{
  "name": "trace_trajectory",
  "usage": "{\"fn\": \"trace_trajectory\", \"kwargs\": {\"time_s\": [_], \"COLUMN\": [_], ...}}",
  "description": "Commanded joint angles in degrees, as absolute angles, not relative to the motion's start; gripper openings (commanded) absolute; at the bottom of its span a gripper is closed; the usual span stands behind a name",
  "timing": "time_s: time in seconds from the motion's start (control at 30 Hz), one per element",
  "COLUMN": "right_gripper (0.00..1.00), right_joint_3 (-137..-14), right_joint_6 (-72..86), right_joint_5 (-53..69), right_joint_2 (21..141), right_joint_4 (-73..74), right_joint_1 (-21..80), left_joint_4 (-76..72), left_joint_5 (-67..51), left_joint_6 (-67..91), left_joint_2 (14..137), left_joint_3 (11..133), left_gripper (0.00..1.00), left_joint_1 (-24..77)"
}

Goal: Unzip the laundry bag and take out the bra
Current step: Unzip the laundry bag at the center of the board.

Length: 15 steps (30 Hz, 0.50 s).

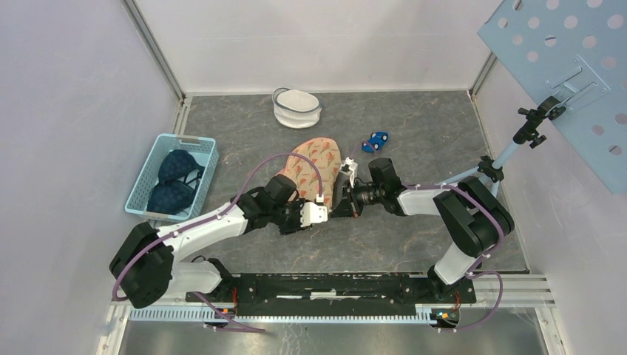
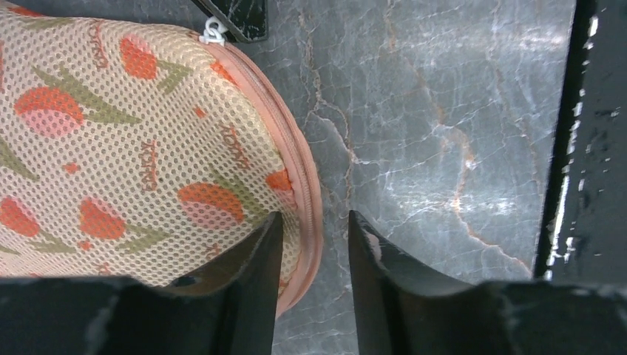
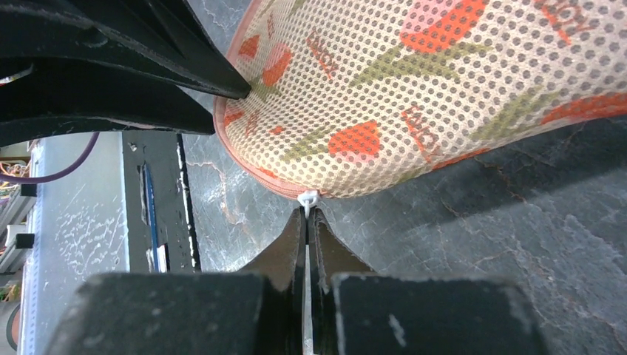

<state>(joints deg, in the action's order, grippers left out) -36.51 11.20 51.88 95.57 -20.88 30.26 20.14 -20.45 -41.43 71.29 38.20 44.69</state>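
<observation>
Laundry bag (image 3: 414, 96) rim inside part-open left tool (image 2: 314, 216); right tool (image 3: 307, 213) pinched shut on zipper pull (image 3: 307, 198).

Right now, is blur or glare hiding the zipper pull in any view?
Right wrist: zipper pull and laundry bag mesh sharp, no glare; right gripper dark. Left wrist: mesh sharp, bright sheen on the table only. Top external: evenly lit, pull too small to judge.
</observation>
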Motion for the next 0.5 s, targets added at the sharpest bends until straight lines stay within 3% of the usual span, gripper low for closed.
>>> {"fn": "trace_trajectory", "kwargs": {"time_s": [0.0,0.2,0.3,0.4,0.47], "right_gripper": [0.00,0.00,0.00,0.00,0.00], "right_joint_3": [-35.69,-36.10,-36.74,-37.40,-37.49], "right_joint_6": [12.78,14.48,14.51,13.69,13.46], "right_joint_5": [53.17,53.26,53.35,53.18,53.17], "right_joint_2": [94.51,94.50,94.56,94.67,94.74], "right_joint_4": [-25.12,-26.54,-26.40,-25.25,-25.03], "right_joint_1": [31.84,34.00,34.61,34.45,34.26], "left_joint_4": [21.19,18.05,16.24,15.65,15.72], "left_joint_5": [-23.99,-23.84,-21.44,-20.48,-19.00], "left_joint_6": [-34.73,-31.70,-33.81,-35.59,-37.32], "left_joint_2": [70.05,71.64,73.20,74.71,75.47], "left_joint_3": [41.92,43.75,43.24,42.76,42.00], "left_gripper": [0.48,0.59,0.60,0.54,0.45], "left_joint_1": [44.89,45.69,46.23,46.70,47.10]}}
